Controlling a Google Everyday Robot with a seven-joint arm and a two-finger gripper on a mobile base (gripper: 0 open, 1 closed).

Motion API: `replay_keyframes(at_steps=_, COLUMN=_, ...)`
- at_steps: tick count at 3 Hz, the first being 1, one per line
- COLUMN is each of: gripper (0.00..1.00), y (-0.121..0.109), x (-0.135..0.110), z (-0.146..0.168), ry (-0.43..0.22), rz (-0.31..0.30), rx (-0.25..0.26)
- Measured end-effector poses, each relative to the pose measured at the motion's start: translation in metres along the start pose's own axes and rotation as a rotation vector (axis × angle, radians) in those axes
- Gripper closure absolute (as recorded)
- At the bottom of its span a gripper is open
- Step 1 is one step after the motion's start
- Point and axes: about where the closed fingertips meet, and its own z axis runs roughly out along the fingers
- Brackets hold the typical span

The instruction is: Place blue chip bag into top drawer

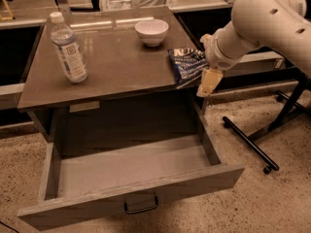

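The blue chip bag (187, 63) lies crumpled on the right edge of the table top (116, 62), partly overhanging it. My gripper (208, 81) hangs at the end of the cream arm, just right of the bag and at the table's right edge, pointing down. The top drawer (194, 183) is pulled wide open below the table top. Its inside is bare and its dark loop handle (141, 205) sits at the centre of the front panel.
A clear water bottle (68, 50) stands at the left of the table top. A white bowl (151, 31) sits at the back, just behind the bag. A black stand's legs (250, 144) lie on the speckled floor to the right.
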Motion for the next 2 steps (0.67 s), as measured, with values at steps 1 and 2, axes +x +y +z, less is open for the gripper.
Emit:
replay_keyframes(at_steps=1, gripper=0.31, y=-0.006, x=0.001, z=0.016, ry=-0.037, rz=0.005, rx=0.015)
replay_keyframes(at_steps=2, gripper=0.54, y=-0.007, x=-0.012, z=0.017, ry=-0.096, rz=-0.021, rx=0.013)
